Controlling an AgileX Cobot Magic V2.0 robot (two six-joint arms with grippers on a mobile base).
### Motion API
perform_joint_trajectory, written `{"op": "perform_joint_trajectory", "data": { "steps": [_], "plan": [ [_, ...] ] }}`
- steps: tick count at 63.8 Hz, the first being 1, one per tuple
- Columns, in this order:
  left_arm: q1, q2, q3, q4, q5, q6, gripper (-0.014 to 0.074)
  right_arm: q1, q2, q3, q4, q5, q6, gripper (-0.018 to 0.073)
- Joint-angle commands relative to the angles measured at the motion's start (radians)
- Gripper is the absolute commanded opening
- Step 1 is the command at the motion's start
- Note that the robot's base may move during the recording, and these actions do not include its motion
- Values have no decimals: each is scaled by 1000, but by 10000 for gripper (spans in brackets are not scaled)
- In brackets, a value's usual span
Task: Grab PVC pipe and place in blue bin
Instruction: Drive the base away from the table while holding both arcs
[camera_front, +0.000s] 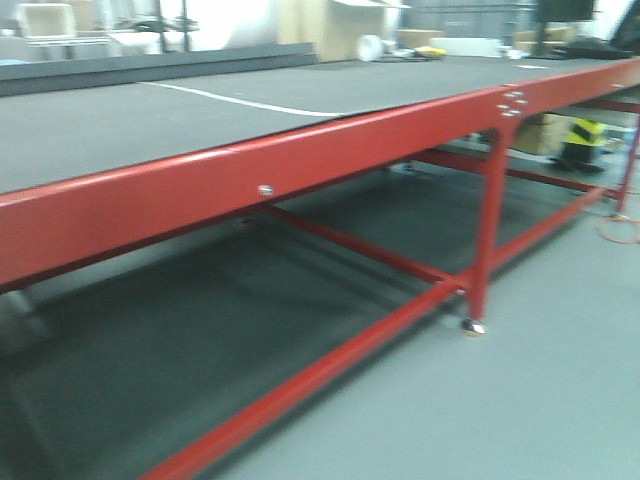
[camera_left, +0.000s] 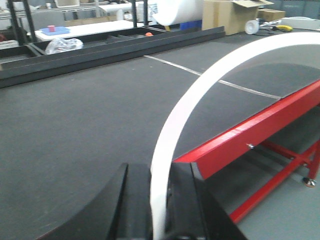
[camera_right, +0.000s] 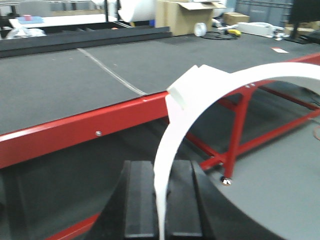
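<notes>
A: surface (camera_front: 150, 120) top: dark grey, matt, fine-grained. Rubber or felt, can't tell which.
B: frame (camera_front: 200, 195)?
A: metal, glossy red paint. Bolt (camera_front: 265, 190) heads bare shiny metal.
B: white strip (camera_left: 186, 102)?
A: smooth, low sheen, looks plastic. Left fingers (camera_left: 135, 205) and right fingers (camera_right: 140, 200) matt black, probably plastic.
B: floor (camera_front: 560, 400)?
A: smooth grey, slight sheen. Box (camera_right: 175, 15) at the back: plain brown cardboard.
</notes>
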Motion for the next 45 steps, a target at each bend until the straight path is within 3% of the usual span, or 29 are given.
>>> {"op": "perform_joint_trajectory", "data": {
  "steps": [1,45],
  "plan": [
    [0,-4,-2,-1,-24,-8,-111,1,-2,1,-1,-22,-6,-168],
    [0,-4,-2,-1,-24,-8,-111,1,-2,1,-1,-21,-6,-168]
  ]
}}
